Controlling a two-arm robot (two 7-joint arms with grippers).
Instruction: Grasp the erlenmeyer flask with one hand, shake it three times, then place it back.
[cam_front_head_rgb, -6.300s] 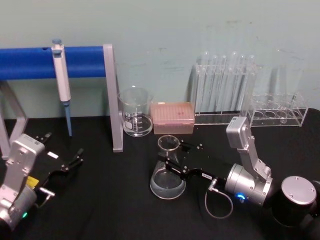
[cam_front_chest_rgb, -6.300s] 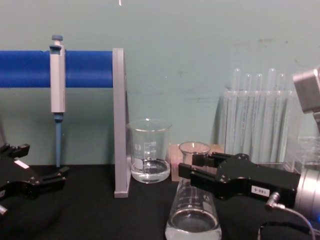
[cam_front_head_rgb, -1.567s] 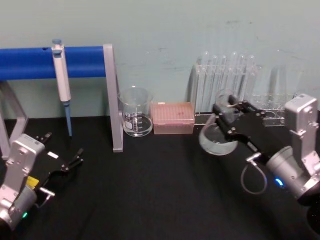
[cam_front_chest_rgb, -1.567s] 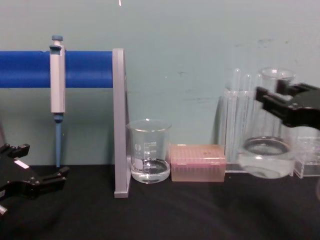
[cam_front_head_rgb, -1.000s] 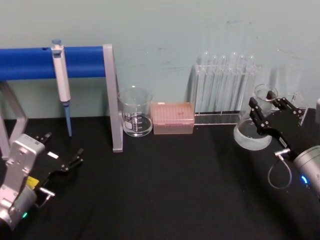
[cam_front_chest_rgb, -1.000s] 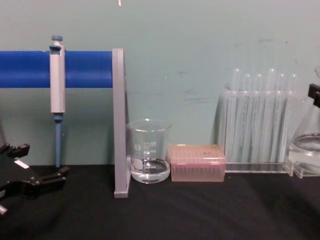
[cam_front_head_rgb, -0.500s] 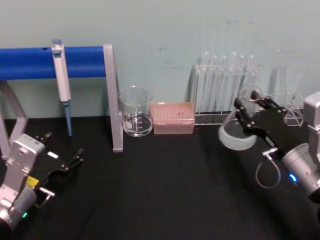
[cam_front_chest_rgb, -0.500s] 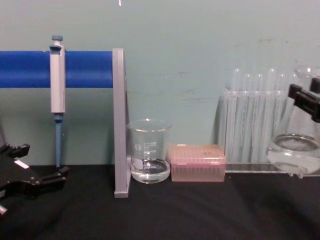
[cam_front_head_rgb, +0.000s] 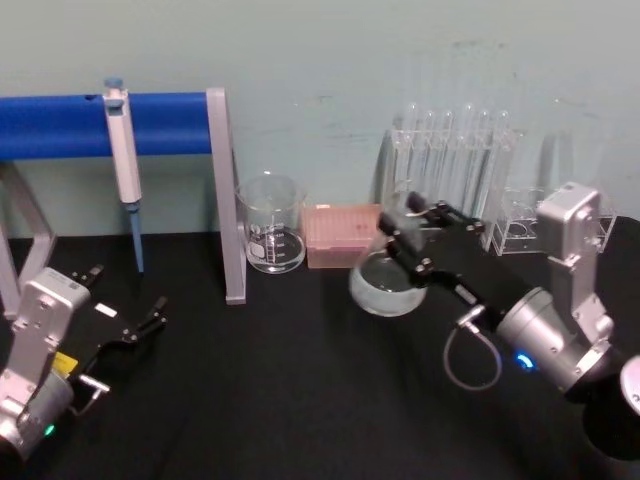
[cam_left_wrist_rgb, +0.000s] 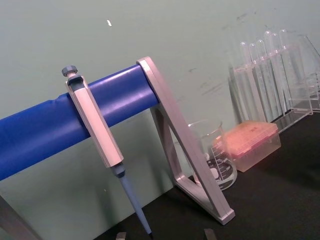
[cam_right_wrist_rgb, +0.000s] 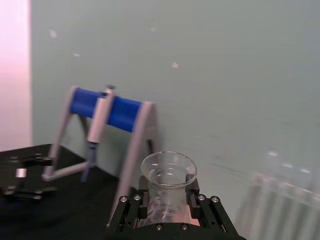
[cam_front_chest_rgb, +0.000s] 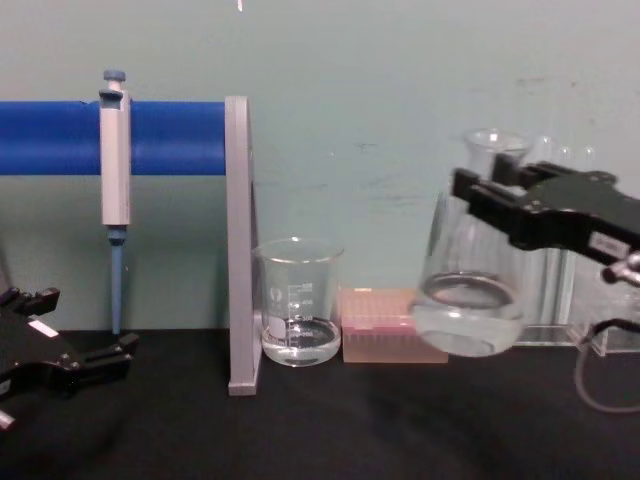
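The erlenmeyer flask (cam_front_head_rgb: 383, 285) hangs in the air above the black table, in front of the pink box, with a little clear liquid swirling in its wide base (cam_front_chest_rgb: 468, 310). My right gripper (cam_front_head_rgb: 412, 228) is shut on its narrow neck, just below the rim (cam_right_wrist_rgb: 167, 170). In the chest view the right gripper (cam_front_chest_rgb: 500, 200) reaches in from the right, and the flask is upright and clear of the table. My left gripper (cam_front_head_rgb: 128, 288) rests open and empty at the near left of the table, well away from the flask.
A glass beaker (cam_front_head_rgb: 270, 235) with some water and a pink tip box (cam_front_head_rgb: 335, 235) stand at the back centre. Test tube racks (cam_front_head_rgb: 450, 180) stand behind the flask. A pipette (cam_front_head_rgb: 122, 160) hangs on a blue bar stand (cam_front_head_rgb: 60, 125) at the back left.
The right gripper has swung the flask left, from in front of the test tube racks to in front of the pink box. The left arm has not moved.
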